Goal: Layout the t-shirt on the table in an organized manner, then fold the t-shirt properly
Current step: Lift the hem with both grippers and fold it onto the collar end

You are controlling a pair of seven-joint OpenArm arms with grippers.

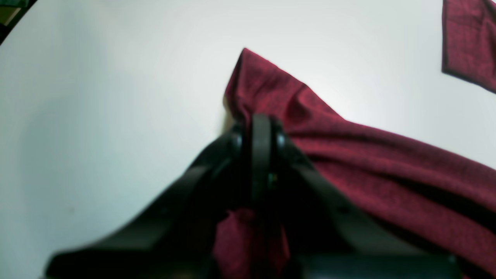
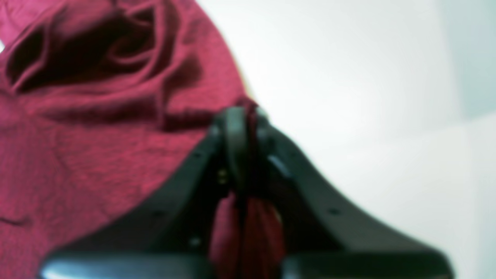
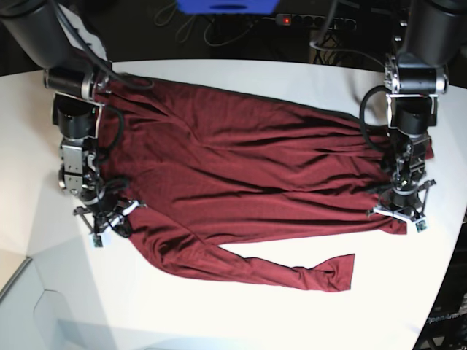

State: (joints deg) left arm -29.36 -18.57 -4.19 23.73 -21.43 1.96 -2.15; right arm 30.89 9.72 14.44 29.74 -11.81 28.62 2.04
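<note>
The white surface [image 3: 241, 321] fills most of the base view, its curved edge running along the top and right. Spread across its middle lies the t-shirt [image 3: 248, 175], dark maroon and long-sleeved, stretched wide between the two arms with long wrinkles running lengthwise through the cloth; one sleeve trails out along the near side, its cuff resting flat on the surface, well apart from either arm. At the base view's right end, the left end effector [image 3: 400, 206] is clenched on the t-shirt's edge, and the left wrist view shows a peak of cloth [image 1: 267, 89] rising just beyond the closed tips, with more fabric bunched between the black fingers [image 1: 321, 193]. At the opposite end, the right end effector [image 3: 109, 217] is likewise clamped on the t-shirt; its wrist view, somewhat blurred, shows maroon folds [image 2: 97, 77] gathered beside the tips and a pinch of cloth caught between them.
</note>
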